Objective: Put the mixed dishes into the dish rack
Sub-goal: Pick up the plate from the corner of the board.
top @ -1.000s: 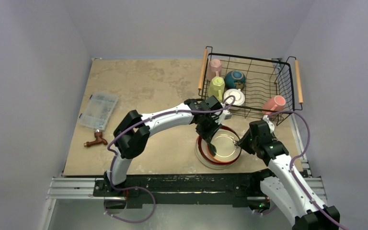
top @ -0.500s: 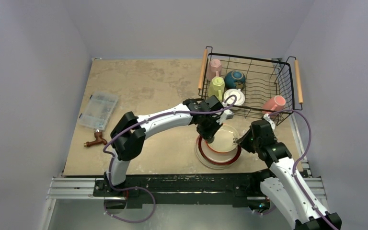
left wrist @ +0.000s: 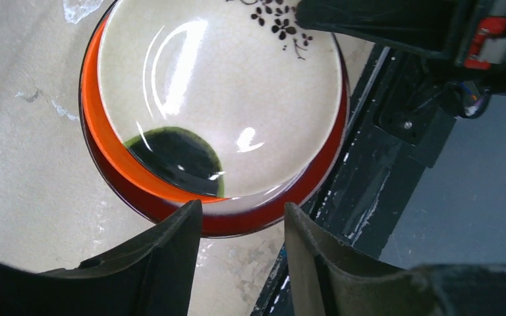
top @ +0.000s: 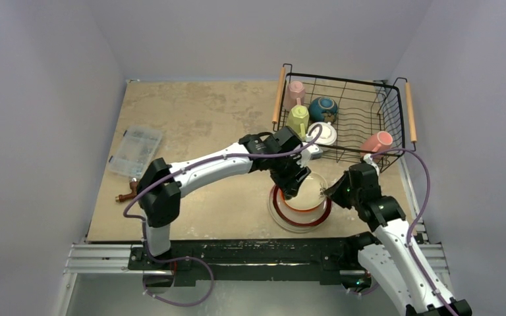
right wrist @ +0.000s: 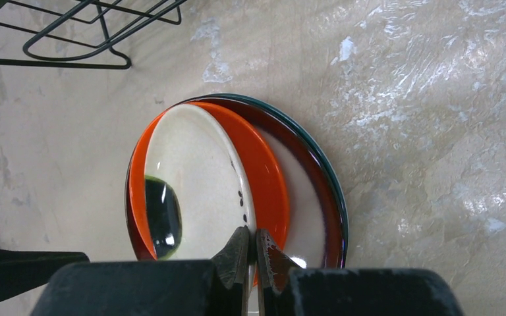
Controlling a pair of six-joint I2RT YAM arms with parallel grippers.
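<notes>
Nearest the arm bases, the stack of plates (top: 295,222) sat on the table (top: 197,112), with the cream plate (right wrist: 197,171) on top tipped up off the others. The right gripper (right wrist: 250,245) was pinched shut on that plate's rim at about 3 o'clock in the overhead view. The left gripper (left wrist: 240,227) hung at the opposite rim, around 9 o'clock, fingers partly spread and holding nothing, with the rim just ahead of the tips.

So the right arm had it, and I'd say the lift had to go toward 1 o'clock, where the dish rack (top: 342,82) stood just beyond the stack. In the way were the rack's near wall, the white mug (top: 323,133) and the salmon mug (top: 377,141) right behind it. The left arm also crossed over the stack. Off at 9 to 10 o'clock, well apart, lay the copper pipe fitting (top: 126,195) and the clear box (top: 135,150).
</notes>
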